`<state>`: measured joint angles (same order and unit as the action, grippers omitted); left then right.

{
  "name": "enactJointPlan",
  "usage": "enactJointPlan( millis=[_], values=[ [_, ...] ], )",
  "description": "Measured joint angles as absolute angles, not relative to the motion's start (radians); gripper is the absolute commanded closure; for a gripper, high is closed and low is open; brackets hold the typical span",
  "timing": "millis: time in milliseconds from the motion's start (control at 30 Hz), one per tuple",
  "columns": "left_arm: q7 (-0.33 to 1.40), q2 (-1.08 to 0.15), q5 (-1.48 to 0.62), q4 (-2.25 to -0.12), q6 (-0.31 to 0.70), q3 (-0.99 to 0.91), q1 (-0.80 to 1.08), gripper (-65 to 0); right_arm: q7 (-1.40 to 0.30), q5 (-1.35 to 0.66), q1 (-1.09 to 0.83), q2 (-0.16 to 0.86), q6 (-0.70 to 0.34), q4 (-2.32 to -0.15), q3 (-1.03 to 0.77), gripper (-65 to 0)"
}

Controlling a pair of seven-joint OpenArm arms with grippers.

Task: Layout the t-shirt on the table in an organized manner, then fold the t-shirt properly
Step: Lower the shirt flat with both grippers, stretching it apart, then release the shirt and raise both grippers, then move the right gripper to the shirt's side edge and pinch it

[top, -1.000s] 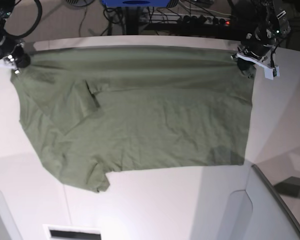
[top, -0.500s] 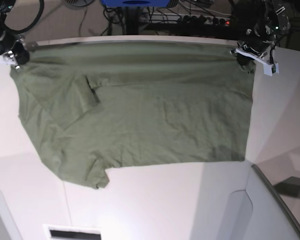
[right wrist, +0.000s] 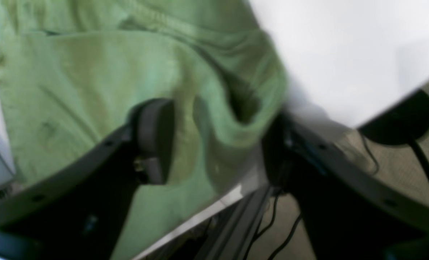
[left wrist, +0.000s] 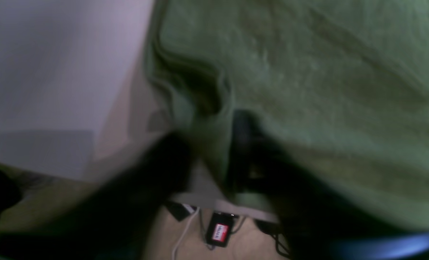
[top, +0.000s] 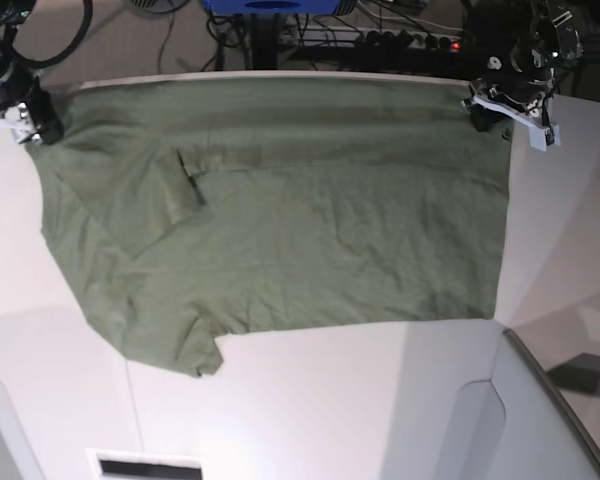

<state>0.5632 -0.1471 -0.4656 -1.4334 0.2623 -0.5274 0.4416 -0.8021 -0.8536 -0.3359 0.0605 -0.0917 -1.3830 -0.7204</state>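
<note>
The olive-green t-shirt lies spread flat across the white table, its far edge along the table's far rim and one sleeve folded in at the left. My left gripper is at the shirt's far right corner. In the left wrist view, which is blurred, the left gripper has its fingers apart with a fold of the t-shirt between them. My right gripper is at the far left corner. There the right gripper is open, with a loose bulge of the t-shirt lying between its fingers.
Cables and a power strip lie on the floor beyond the far edge. A grey curved panel stands at the lower right and a dark slot sits at the bottom. A black round base is beside the table.
Both grippers have gone from shut on the shirt's far corners to open. The shirt has shifted slightly toward the far edge and lies flatter.
</note>
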Motion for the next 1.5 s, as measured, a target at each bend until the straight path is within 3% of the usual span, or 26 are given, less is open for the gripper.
enactJointPlan(
  millis=[100, 233, 367, 567, 733, 833, 1000, 1100, 1233, 1333, 1400, 1500],
  values=[
    [0.564, -0.147, -0.46, -1.445, 0.26, -0.533, 0.446, -55.9, -0.804, -0.853, -0.336, 0.061, -0.09, -1.384, -0.72, -37.7],
    [0.573, -0.131, -0.468, -1.451, 0.265, -0.619, 0.442, -65.0, -0.804, -0.86, -0.336, 0.061, -0.046, -1.388, -0.721, -38.3],
    [0.567, -0.148, -0.456, -1.449, 0.252, -0.739, 0.432, -65.0, -0.809, -0.845, -0.336, 0.062, -0.031, -1.403, -0.754, -38.7],
    [0.568, -0.215, -0.389, -1.436, 0.262, -0.776, 0.338, -65.0, -0.812, -0.754, -0.329, 0.094, -0.022, -1.47, -0.882, -49.2],
    [0.582, -0.221, -0.313, -1.431, 0.262, -0.776, 0.26, -64.8, -0.817, -0.64, -0.233, 0.158, -0.033, -1.459, -0.894, -49.5],
    [0.581, -0.249, -0.274, -1.409, 0.255, -0.709, 0.169, -64.7, -0.804, -0.582, -0.1, 0.244, -0.118, -1.363, -0.808, -49.5],
    [0.567, -0.316, -0.193, -1.367, 0.267, -0.397, 0.09, -64.3, -0.735, -0.453, 0.198, 0.348, -0.278, -0.995, -0.538, -49.5],
    [0.574, -0.319, -0.187, -1.364, 0.278, -0.352, 0.094, -55.1, -0.618, -0.374, 0.32, 0.35, -0.265, -0.768, -0.5, -50.0],
    [0.573, -0.33, -0.179, -1.356, 0.263, -0.361, 0.094, -30.8, -0.555, -0.299, 0.385, 0.366, -0.254, -0.585, -0.502, -50.0],
    [0.572, -0.326, -0.186, -1.356, 0.266, -0.361, 0.1, -17.4, -0.525, -0.274, 0.401, 0.353, -0.308, -0.567, -0.502, -49.8],
    [0.572, -0.318, -0.187, -1.354, 0.271, -0.376, 0.102, -11.7, -0.516, -0.248, 0.406, 0.329, -0.342, -0.568, -0.502, -49.7],
    [0.573, -0.321, -0.185, -1.354, 0.265, -0.428, 0.101, -8.9, -0.508, -0.231, 0.407, 0.31, -0.369, -0.568, -0.502, -49.7]
  ],
)
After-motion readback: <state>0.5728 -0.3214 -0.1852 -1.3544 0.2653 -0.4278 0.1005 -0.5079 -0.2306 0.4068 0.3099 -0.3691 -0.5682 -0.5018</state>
